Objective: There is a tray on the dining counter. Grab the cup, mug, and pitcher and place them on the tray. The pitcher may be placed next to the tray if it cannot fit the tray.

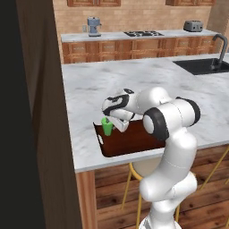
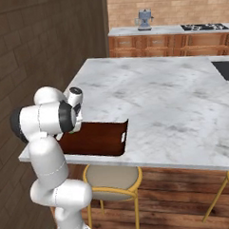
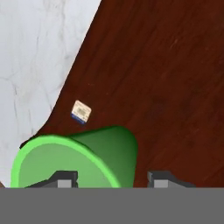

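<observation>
Green cup (image 1: 107,126) stands upright on the brown tray (image 1: 134,141) near its left end, on the marble bench (image 1: 134,85). Claw (image 3: 111,177) straddles the cup's rim; grip cannot be told.

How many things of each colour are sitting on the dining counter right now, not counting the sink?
Green: 1, the cup, under the tool
Dark brown: 1, the tray
Cream and blue: 1, the small box
Total: 3 on the dining counter
</observation>
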